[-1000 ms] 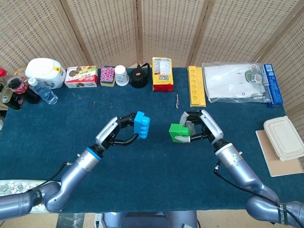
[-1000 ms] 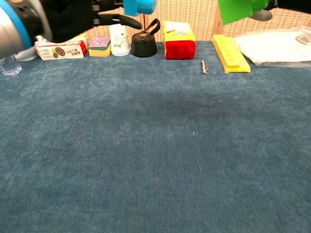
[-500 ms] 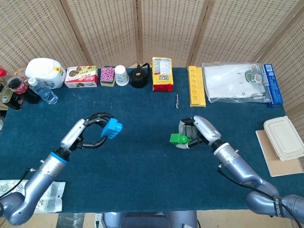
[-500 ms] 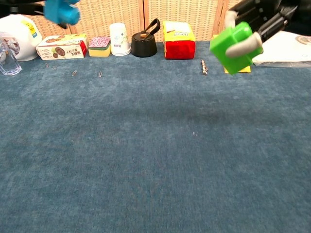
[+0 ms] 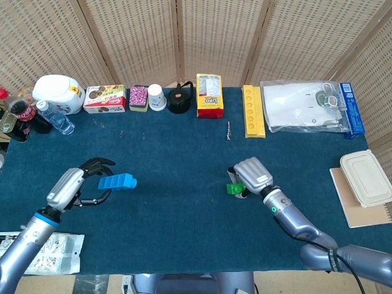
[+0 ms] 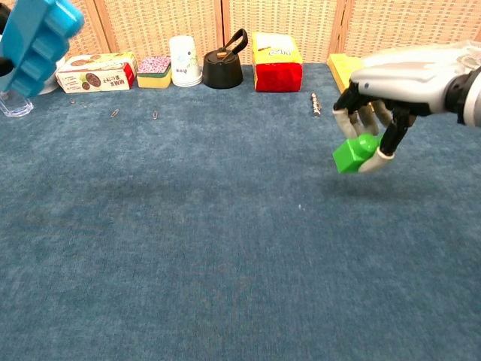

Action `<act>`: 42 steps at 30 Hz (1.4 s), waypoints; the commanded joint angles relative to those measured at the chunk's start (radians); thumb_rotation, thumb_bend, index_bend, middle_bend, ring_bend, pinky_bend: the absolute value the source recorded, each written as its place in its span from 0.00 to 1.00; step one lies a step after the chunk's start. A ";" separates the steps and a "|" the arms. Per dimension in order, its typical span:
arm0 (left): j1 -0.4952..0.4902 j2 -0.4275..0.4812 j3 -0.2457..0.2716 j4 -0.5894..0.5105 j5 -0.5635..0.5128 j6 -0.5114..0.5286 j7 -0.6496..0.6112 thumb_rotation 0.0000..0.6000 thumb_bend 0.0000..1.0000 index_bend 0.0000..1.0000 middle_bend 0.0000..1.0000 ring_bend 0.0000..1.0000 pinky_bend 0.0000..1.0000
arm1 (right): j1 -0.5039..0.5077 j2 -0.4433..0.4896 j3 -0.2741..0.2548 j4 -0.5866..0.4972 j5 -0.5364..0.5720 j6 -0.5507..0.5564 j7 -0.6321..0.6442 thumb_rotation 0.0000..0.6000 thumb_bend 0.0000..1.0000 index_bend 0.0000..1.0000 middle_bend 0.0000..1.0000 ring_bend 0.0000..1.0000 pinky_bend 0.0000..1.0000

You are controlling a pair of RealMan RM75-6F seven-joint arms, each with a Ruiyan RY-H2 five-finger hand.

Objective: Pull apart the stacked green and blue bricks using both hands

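Note:
The two bricks are apart. My left hand (image 5: 76, 187) holds the blue brick (image 5: 118, 182) well above the left side of the table; in the chest view the blue brick (image 6: 36, 41) fills the top left corner. My right hand (image 5: 252, 176) grips the small green brick (image 5: 234, 188) from above, close over the cloth at centre right. The chest view shows the right hand (image 6: 402, 86) with the green brick (image 6: 355, 153) pinched between its fingertips just above the table (image 6: 225, 248).
Along the far edge stand a white jug (image 5: 58, 93), a snack box (image 5: 104, 98), a paper cup (image 5: 157, 97), a black kettle (image 5: 180, 98), a yellow packet (image 5: 209, 95) and a yellow tray (image 5: 253, 110). Bottles (image 5: 37, 115) sit far left, a lidded container (image 5: 366, 177) far right.
Both hands have dropped, and the left has moved outward. The left hand carried the blue brick left and down; the right hand lowered the green brick close to the cloth.

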 commanded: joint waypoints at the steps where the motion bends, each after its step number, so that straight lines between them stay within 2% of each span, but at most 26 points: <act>1: 0.007 -0.007 0.009 0.016 0.002 0.007 0.021 0.84 0.44 0.54 0.29 0.19 0.37 | 0.024 -0.051 -0.038 0.042 0.061 0.025 -0.140 1.00 0.02 0.62 0.60 0.58 0.61; 6: 0.005 -0.028 0.013 0.046 -0.006 0.004 0.053 0.84 0.45 0.54 0.29 0.19 0.36 | 0.034 -0.064 -0.054 0.043 0.115 0.040 -0.260 1.00 0.01 0.60 0.59 0.57 0.60; 12: -0.003 -0.070 0.009 0.082 -0.014 0.003 0.121 0.84 0.44 0.54 0.29 0.19 0.36 | 0.030 -0.042 -0.053 0.006 0.143 0.068 -0.295 1.00 0.00 0.50 0.52 0.50 0.55; 14: -0.011 -0.086 0.007 0.092 -0.020 -0.006 0.137 0.83 0.44 0.54 0.29 0.19 0.36 | 0.023 -0.028 -0.053 -0.013 0.145 0.080 -0.293 1.00 0.00 0.44 0.47 0.45 0.51; 18: -0.029 -0.123 0.000 0.116 -0.037 -0.028 0.177 0.84 0.44 0.54 0.29 0.19 0.35 | 0.010 0.015 -0.053 -0.062 0.139 0.099 -0.280 1.00 0.00 0.28 0.33 0.30 0.34; 20: -0.044 -0.145 -0.006 0.128 -0.047 -0.044 0.205 0.83 0.44 0.54 0.29 0.19 0.34 | 0.000 0.038 -0.051 -0.086 0.121 0.119 -0.267 1.00 0.00 0.24 0.30 0.28 0.31; 34: -0.170 -0.336 -0.055 0.229 -0.161 -0.164 0.550 0.84 0.44 0.54 0.29 0.16 0.29 | -0.069 0.169 -0.027 -0.197 -0.028 0.235 -0.125 1.00 0.00 0.23 0.29 0.26 0.30; 40: -0.216 -0.388 -0.061 0.250 -0.222 -0.218 0.668 0.84 0.31 0.53 0.24 0.11 0.25 | -0.081 0.189 -0.023 -0.204 -0.042 0.242 -0.105 1.00 0.00 0.23 0.29 0.26 0.30; 42: -0.230 -0.407 -0.065 0.256 -0.242 -0.229 0.699 0.84 0.29 0.53 0.22 0.10 0.24 | -0.084 0.192 -0.021 -0.205 -0.046 0.244 -0.097 1.00 0.00 0.23 0.29 0.26 0.30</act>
